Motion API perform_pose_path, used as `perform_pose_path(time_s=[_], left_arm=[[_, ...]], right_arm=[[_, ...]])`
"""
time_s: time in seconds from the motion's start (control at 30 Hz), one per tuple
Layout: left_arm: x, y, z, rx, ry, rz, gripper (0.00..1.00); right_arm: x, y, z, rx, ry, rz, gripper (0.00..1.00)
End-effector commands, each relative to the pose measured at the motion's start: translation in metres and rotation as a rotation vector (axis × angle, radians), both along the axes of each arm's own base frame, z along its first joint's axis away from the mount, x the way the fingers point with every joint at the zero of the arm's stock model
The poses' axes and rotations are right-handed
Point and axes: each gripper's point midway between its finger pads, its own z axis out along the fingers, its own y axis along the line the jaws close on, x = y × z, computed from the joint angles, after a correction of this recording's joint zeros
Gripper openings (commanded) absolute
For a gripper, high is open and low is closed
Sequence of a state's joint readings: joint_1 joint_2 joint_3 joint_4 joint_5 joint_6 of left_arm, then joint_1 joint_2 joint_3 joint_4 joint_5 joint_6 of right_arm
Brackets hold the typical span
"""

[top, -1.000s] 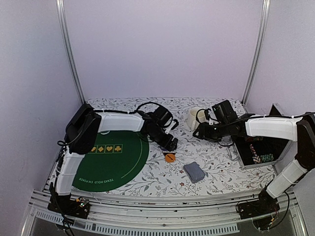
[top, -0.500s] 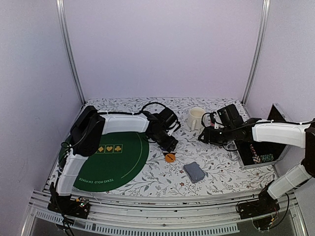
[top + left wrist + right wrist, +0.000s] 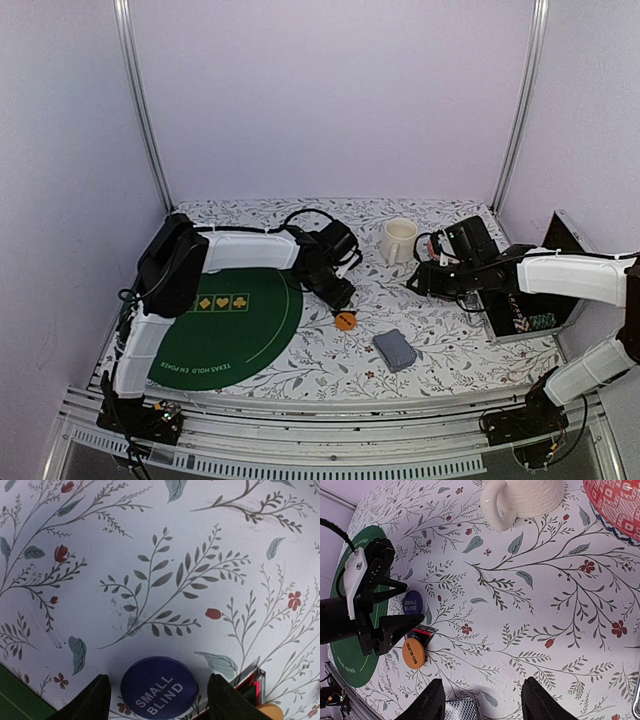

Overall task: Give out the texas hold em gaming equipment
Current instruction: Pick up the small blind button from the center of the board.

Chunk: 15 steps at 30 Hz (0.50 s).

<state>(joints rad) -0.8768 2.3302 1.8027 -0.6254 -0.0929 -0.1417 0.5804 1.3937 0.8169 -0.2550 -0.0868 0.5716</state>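
Card deck (image 3: pixel 395 350): nearest you, one grey-blue stack on the floral cloth, undealt.
Green mat (image 3: pixel 225 335): near left, with no card, chip or disc on it.
Orange button (image 3: pixel 345 321): on the cloth just off the mat's right edge (the right wrist view reads "BIG BLIND" on it).
Triangular marker (image 3: pixel 423 630): black and red, lying between the orange button and the blue disc.
Left gripper (image 3: pixel 158 679): low over the cloth with the jaws wide, one finger each side of the "SMALL BLIND" disc (image 3: pixel 159 690). Cloth shows on both sides of the disc, so you are astride it, not gripping.
Right gripper (image 3: pixel 485 700): hangs above the cloth, fingers moderately apart, nothing held.
Open case (image 3: pixel 497 322): far right. The small bright pieces inside are probably the chips (image 3: pixel 535 321), though they are too small to be sure.
Progress: early, as I read it — everything is left to hand out.
View gaps: from above the left gripper hides the blue disc, and only the wrist views show it. From above the right gripper partly hides the red-patterned dish (image 3: pixel 615 505) beside the cream mug (image 3: pixel 398 240) — neither is yours to deal.
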Motion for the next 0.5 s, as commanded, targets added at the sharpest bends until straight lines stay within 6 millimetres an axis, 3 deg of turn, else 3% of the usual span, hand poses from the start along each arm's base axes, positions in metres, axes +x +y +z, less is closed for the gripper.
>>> perform_pose_path(time_s=[0.0, 0.37, 0.47], left_arm=[[-0.026, 0.044, -0.037, 0.19, 0.1, -0.003, 0.66], [-0.025, 0.041, -0.044, 0.164, 0.123, -0.009, 0.51], [-0.024, 0.038, -0.045, 0.154, 0.114, -0.013, 0.51]], right_arm=[[-0.001, -0.004, 0.004, -0.007, -0.018, -0.008, 0.54], [-0.009, -0.012, 0.0, -0.03, -0.006, -0.015, 0.54], [-0.01, -0.016, 0.002, -0.036, -0.016, -0.025, 0.55]])
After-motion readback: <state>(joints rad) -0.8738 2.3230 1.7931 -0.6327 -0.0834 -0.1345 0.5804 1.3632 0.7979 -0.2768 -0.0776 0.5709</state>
